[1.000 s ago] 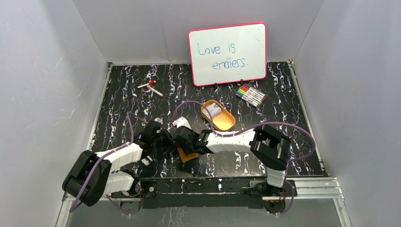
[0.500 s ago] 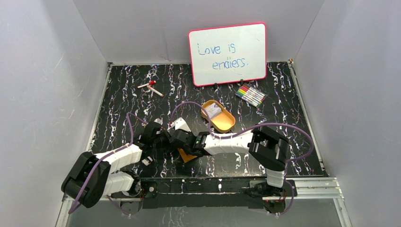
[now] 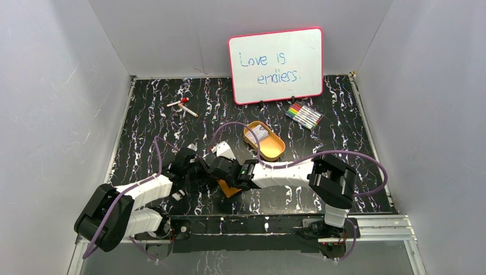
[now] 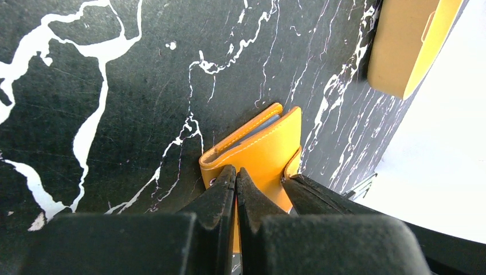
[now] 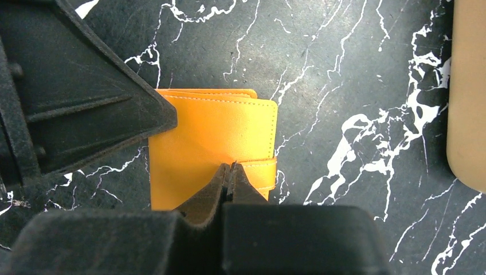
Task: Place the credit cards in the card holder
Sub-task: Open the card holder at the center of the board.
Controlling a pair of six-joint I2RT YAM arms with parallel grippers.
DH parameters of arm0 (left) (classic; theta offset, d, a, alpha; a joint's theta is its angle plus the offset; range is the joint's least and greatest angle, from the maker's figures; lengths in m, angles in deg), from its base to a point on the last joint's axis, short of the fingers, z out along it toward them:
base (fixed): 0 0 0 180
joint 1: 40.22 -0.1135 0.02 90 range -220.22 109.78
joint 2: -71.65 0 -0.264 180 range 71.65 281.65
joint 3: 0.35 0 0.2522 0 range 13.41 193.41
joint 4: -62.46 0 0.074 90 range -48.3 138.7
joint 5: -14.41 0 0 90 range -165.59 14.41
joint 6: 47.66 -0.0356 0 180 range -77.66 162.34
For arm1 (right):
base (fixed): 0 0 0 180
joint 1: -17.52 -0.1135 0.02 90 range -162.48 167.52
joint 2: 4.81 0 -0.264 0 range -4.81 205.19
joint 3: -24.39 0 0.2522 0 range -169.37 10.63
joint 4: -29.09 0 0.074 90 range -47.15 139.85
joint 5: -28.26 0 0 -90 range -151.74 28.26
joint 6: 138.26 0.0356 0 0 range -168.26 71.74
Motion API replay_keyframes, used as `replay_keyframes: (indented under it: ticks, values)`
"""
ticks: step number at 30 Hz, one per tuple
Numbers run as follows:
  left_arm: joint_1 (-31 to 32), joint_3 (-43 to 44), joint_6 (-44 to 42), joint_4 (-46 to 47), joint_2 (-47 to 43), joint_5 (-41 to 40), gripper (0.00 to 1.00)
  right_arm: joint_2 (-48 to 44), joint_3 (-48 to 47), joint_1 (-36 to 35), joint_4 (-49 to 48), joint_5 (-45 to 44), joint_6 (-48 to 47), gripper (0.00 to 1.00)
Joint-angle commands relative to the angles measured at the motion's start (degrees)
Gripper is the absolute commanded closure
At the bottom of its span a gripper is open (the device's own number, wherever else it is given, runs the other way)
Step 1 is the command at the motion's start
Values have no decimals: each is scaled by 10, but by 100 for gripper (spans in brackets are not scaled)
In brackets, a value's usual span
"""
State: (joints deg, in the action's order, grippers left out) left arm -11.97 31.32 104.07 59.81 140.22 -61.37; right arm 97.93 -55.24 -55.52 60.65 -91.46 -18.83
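Observation:
The card holder (image 3: pixel 230 188), a closed tan-orange wallet, lies flat on the black marbled table near the front. My left gripper (image 3: pixel 202 171) is shut on its left edge; in the left wrist view (image 4: pixel 236 172) an orange sliver shows between the fingers on the card holder (image 4: pixel 261 150). My right gripper (image 3: pixel 221 173) is shut on the card holder's strap (image 5: pixel 259 171); its tips (image 5: pixel 231 167) meet over the card holder (image 5: pixel 212 129). The credit cards (image 3: pixel 259 134) lie pale in the oval tin tray, apart from both grippers.
The yellow-orange tin tray (image 3: pixel 274 150) sits behind and right of the card holder; its side shows in both wrist views (image 4: pixel 401 48) (image 5: pixel 467 97). A whiteboard (image 3: pixel 276 64), coloured markers (image 3: pixel 304 116) and a red-capped pen (image 3: pixel 182 105) lie at the back.
Both grippers stay at the card holder. The right arm's wrist has shifted slightly right and its elbow slightly right. The card holder has hardly moved.

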Motion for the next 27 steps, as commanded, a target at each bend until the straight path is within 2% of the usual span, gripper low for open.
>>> replay_keyframes:
  ticks: [1, 12, 16, 17, 20, 21, 23, 27]
  values:
    - [-1, -13, -18, -61, 10, -40, 100, -34, 10, 5, 57, -44, 19, 100]
    - [-1, -9, -23, -62, 15, -43, 100, -66, 35, 23, 51, -19, 46, 100]
    - [-1, 12, -41, -80, -5, -39, 100, -122, 72, 45, 11, 32, 59, 100]
    - [-1, 23, -50, -90, -11, -37, 92, -143, 86, 51, -10, 53, 59, 100]
    - [-1, 61, -77, -127, -32, -35, 55, -203, 118, 60, -44, 89, 58, 100]
    - [-1, 74, -84, -139, -40, -36, 46, -221, 121, 60, -45, 94, 57, 100]
    - [-1, 98, -96, -161, -56, -39, 33, -253, 127, 60, -44, 101, 57, 100]
    - [-1, 132, -114, -199, -88, -41, 27, -307, 150, 61, -73, 141, 51, 100]
